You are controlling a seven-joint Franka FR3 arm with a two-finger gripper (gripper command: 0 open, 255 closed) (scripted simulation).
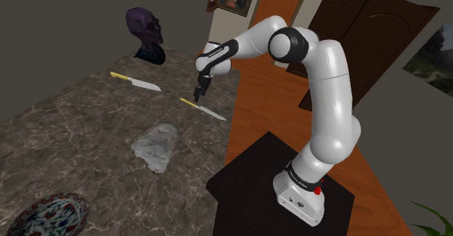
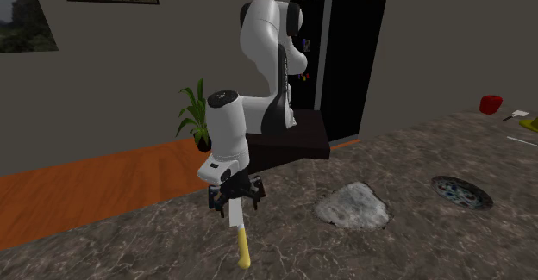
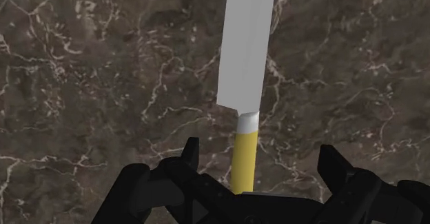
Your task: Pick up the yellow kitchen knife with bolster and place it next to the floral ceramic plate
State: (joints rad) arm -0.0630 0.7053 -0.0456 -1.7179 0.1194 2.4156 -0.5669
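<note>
While the parted fingers (image 3: 191, 155) straddle the handle (image 3: 244, 162), we line up our grasp.
Shoulder view: the gripper (image 1: 197, 94) hangs over the knife (image 1: 204, 110) on the marbled counter (image 1: 72, 133). Second exterior view: it seems just clear of it. Wrist view: we'd lower straight, closing behind the bolster (image 3: 248, 122).

Dim, flat, even simulator light; white arm (image 1: 330, 104) the brightest surface.

White arm (image 1: 330, 89) stretched forward, elbow high; black tool (image 1: 197, 91) pointed straight down — fingers (image 3: 191, 154) apart, clasping nothing
</note>
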